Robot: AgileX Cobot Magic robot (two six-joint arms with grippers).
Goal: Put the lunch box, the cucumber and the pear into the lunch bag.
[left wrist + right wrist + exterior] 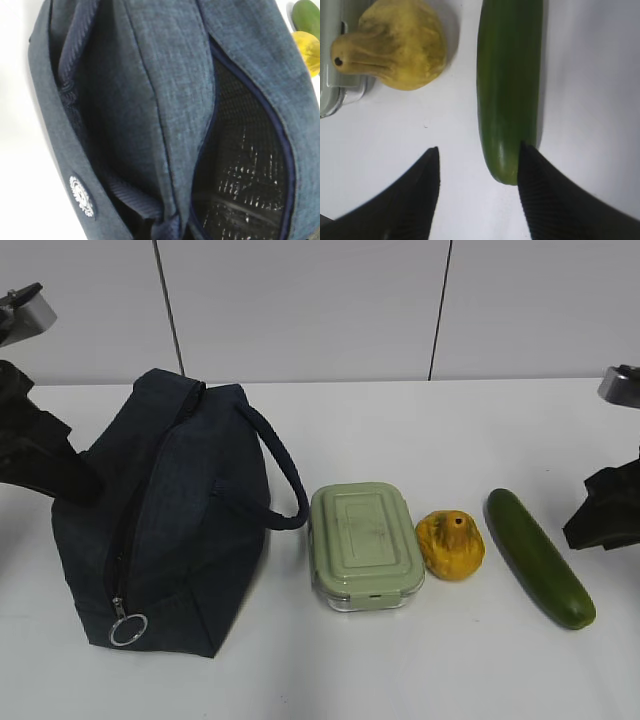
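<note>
A boxy dark navy fabric lunch bag (165,515) stands toward the left edge of the white tabletop (420,430), its silver ring pull (128,629) facing the front edge. Beside it sits a clear lunch box with a sage-green lid (364,543), then a lumpy yellow pear (451,544) and a long dark green cucumber (539,556) toward the right edge. The right pincer (479,152) is spread above the cucumber's end. The left pincer is closed; its view shows the bag's zip gaping.

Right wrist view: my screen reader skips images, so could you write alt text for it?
The open right gripper hovers over a white table, one fingertip overlapping the near end of the cucumber. The yellow pear lies to the left, against the lunch box at the frame edge.
</note>
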